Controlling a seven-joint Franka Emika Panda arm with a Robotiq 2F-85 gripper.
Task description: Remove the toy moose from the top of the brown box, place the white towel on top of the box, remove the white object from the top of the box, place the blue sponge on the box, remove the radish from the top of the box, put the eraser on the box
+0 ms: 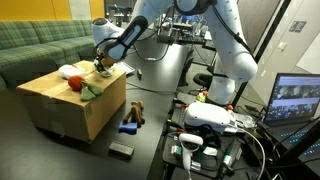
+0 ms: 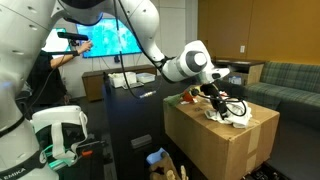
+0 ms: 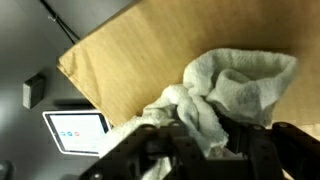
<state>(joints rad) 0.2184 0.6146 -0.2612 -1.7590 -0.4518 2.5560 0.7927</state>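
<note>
My gripper (image 1: 101,66) (image 2: 217,103) is low over the far corner of the brown box (image 1: 60,105) (image 2: 215,145) (image 3: 120,55). In the wrist view the crumpled white towel (image 3: 235,85) lies on the box top, and the gripper (image 3: 200,135) is opening to let go of a fold of it. The radish (image 1: 72,80), red with green leaves, sits on the box near its edge. On the table beside the box lie the toy moose (image 1: 136,108), the blue sponge (image 1: 128,127) and the dark eraser (image 1: 121,149). I cannot pick out the white object.
A green sofa (image 1: 40,45) stands behind the box. My own base and a cart with cables (image 1: 205,130) stand beside it, with a laptop (image 1: 300,100) further out. A white-framed screen (image 3: 75,130) lies on the table below the box edge.
</note>
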